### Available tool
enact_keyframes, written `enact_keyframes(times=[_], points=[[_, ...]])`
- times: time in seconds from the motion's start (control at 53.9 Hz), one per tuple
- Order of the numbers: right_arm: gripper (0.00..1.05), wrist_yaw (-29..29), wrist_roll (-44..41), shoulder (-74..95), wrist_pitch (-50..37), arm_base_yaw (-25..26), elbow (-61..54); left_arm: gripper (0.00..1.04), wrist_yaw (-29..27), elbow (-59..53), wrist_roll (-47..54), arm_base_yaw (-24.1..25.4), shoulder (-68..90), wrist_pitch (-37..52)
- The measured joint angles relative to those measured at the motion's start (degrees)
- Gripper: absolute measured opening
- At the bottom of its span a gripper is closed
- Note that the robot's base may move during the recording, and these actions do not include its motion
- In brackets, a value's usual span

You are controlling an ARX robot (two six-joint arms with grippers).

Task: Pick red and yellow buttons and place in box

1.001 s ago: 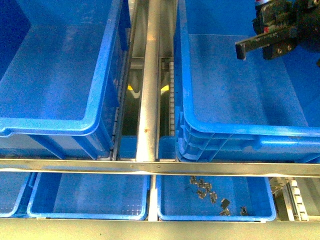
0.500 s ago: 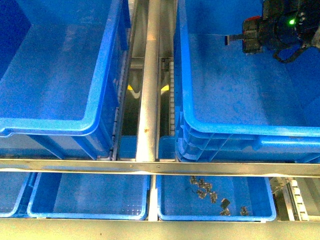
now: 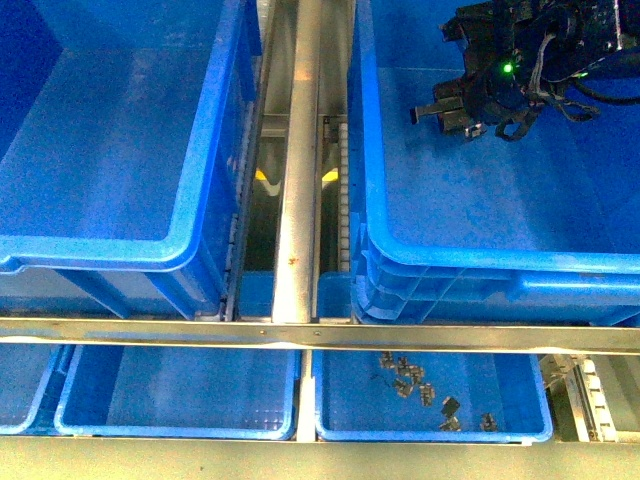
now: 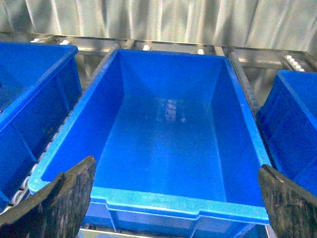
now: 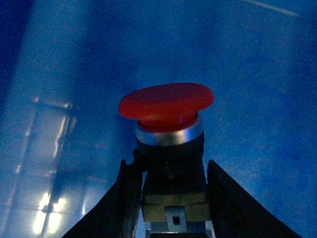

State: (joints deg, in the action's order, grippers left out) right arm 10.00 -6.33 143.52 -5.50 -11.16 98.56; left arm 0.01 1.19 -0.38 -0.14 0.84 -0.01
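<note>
My right gripper (image 3: 432, 113) is inside the large blue box (image 3: 480, 262) on the right, near its back, above the floor. In the right wrist view the gripper (image 5: 171, 171) is shut on the dark block body of a red button (image 5: 166, 101). The button's mushroom cap and silver collar stick out over the box's smooth blue floor (image 5: 257, 69). My left gripper (image 4: 177, 163) is open and empty. Its fingers (image 4: 59, 198) stand wide apart before another large deep blue bin (image 4: 163, 197) that holds nothing. The left gripper is out of the front view. No yellow button shows.
A second large blue bin (image 3: 100, 250) stands at the left. A steel tube (image 3: 300, 150) runs between the two bins. A metal bar (image 3: 320, 335) crosses in front. Below it are shallow blue trays (image 3: 180, 395), one with several metal clips (image 3: 420, 380).
My right arm has moved left and lower inside the right box, still holding the red button. Nothing else has moved.
</note>
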Motion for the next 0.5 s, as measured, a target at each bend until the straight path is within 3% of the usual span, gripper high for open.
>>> enact_keyframes(times=[0.222,0.371,0.5], points=[[0.77,-0.6,-0.1,-1.5,-5.0,0.2,-2.8,0.97,0.0,0.0,0.0,0.0,0.0,0.0],[1.00,-3.7,1.5,-9.5,-12.8,0.3,-13.9,0.97,0.0,0.0,0.0,0.0,0.0,0.0],[0.99,-5.7,3.9,-20.7,-19.8,0.0,-26.9,0.97,0.0,0.0,0.0,0.0,0.0,0.0]])
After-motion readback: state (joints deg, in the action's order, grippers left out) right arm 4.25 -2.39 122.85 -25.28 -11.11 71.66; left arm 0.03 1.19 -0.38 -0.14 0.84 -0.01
